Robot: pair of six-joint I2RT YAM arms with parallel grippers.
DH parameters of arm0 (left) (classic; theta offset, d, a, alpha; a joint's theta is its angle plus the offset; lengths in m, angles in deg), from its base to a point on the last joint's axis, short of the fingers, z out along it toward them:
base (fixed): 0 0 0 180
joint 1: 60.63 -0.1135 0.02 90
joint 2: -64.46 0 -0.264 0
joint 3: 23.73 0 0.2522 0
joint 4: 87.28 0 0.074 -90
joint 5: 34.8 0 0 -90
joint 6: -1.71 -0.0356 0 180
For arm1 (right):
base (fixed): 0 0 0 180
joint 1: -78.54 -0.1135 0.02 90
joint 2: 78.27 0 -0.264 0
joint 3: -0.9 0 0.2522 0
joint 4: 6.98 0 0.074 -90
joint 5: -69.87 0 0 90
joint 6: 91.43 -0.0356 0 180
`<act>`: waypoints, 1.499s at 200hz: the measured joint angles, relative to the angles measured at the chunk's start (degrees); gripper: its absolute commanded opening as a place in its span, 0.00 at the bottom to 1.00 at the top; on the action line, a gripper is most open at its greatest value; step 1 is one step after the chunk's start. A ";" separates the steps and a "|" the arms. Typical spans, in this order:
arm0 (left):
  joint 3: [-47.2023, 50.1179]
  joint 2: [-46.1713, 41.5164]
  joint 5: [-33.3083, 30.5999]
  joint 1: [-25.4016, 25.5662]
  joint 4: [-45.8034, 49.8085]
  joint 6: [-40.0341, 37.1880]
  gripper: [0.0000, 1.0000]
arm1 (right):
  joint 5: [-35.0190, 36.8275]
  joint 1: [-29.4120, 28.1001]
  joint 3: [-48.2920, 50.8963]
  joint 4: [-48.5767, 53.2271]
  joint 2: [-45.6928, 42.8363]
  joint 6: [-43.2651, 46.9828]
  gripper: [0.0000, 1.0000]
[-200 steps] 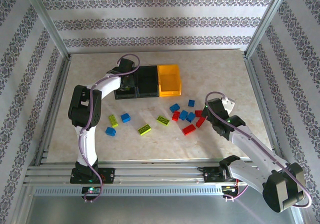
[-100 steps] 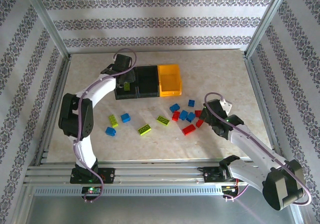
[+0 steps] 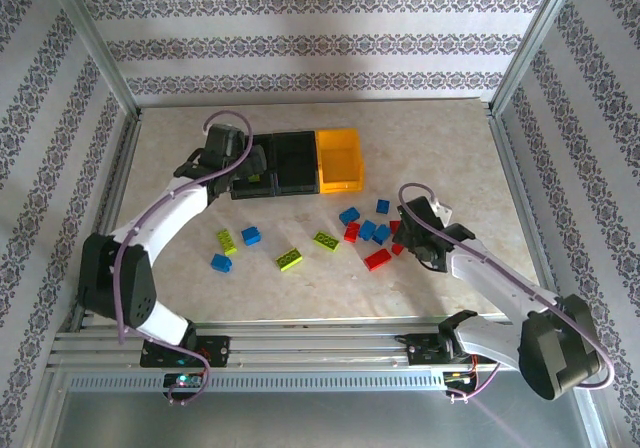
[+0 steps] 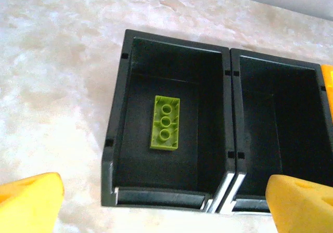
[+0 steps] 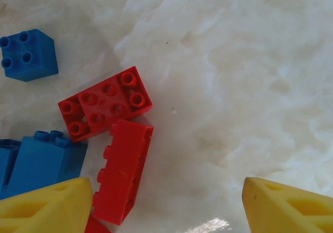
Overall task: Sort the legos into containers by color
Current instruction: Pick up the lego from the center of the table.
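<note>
Top external view: three joined open-topped plastic bins (image 3: 296,168), two black and one yellow-orange, at far centre. A dozen-odd small studded plastic bricks (image 3: 367,230), blue, red and lime, lie loose on the marbled table (image 3: 450,158) nearer. Sorting is judged barely begun.

Left wrist view: one lime-green studded brick (image 4: 166,123) lies flat in the leftmost black bin (image 4: 117,134). The left gripper (image 4: 164,204) is above, jaws spread wide, empty.

Right wrist view: right gripper (image 5: 166,207), jaws spread wide, empty. One yellow fingertip (image 5: 52,204) is just beside a tilted red brick (image 5: 124,170), which touches a flat red brick (image 5: 106,104).

Bright, diffuse light is flooding every view; glare is glinting off the table (image 5: 208,225), lower centre; shadow is filling the black bin (image 4: 208,118).
</note>
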 measured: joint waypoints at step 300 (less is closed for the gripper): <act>28.96 -23.58 -9.29 -2.29 -6.78 2.25 1.00 | -8.50 -2.91 -11.61 -3.30 20.24 -0.15 0.51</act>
